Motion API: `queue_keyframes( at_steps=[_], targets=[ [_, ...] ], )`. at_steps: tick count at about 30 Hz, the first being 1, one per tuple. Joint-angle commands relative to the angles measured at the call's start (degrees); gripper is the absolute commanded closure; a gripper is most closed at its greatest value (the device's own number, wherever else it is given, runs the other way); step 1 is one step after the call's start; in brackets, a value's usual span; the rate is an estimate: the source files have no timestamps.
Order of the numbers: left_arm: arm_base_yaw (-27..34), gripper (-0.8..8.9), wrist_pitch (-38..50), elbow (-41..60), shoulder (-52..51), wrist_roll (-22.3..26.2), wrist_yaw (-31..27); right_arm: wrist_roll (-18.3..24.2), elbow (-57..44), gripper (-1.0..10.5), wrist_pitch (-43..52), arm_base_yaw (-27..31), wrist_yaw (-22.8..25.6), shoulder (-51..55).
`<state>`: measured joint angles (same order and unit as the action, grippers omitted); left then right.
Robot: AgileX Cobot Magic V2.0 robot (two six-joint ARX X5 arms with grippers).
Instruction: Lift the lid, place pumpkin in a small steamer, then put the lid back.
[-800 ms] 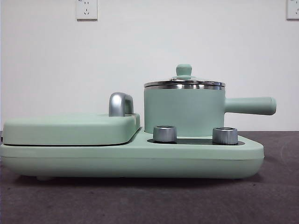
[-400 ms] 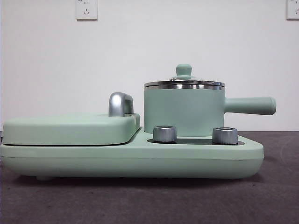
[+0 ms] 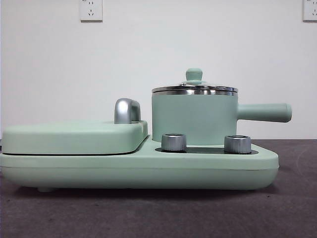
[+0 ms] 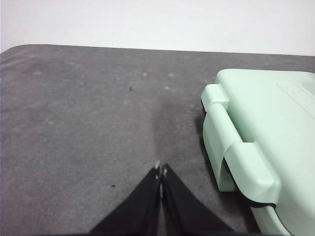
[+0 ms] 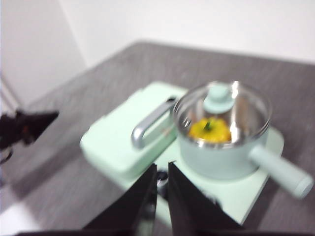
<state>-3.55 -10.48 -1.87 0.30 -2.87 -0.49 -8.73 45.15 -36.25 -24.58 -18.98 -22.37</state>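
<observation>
Two grippers hang clear of the work, neither visible in the front view. The pumpkin [image 5: 210, 130] is hidden there too, behind the opaque wall of the steamer [image 3: 194, 118]; only the blurred right wrist view shows it, yellow-orange with a green stem, lying inside the steamer under the glass of the lid [image 5: 222, 105]. The lid sits on the steamer's chrome rim, its knob upright. The steamer stands on the base [image 3: 138, 168], behind two silver knobs [image 3: 174, 142], its handle pointing to the right of the front view. Beside it lies the flat cover [image 3: 74, 137] with a curved metal handle [image 3: 127, 110].

The left gripper [image 4: 161, 170] hovers over bare grey table [image 4: 88, 123] beside the end of the base, its jaws pressed together, holding nothing. The right gripper [image 5: 161, 169] is above the appliance, its jaws nearly together with a narrow gap, also holding nothing. A dark shape at the edge of the right wrist view is too blurred to make out.

No writing or brand can be read anywhere; two wall sockets [image 3: 91, 10] are cut off by the front view's top edge.

Against the earlier front views, everything has shifted a hair to the left and nothing else differs.
</observation>
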Motion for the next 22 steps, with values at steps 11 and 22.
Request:
queue_keyframes(
  at_steps=[11, 22],
  targets=[
    [0.0, 8.08, -0.3, 1.1, -0.1, 0.3, 0.2, 2.2, -31.4, 9.3, 22.0, 20.0, 14.3, 17.1],
    [0.0, 8.08, -0.3, 1.1, -0.1, 0.3, 0.2, 4.6, -43.9, 9.3, 24.7, 20.7, 16.0, 22.2]
  ],
)
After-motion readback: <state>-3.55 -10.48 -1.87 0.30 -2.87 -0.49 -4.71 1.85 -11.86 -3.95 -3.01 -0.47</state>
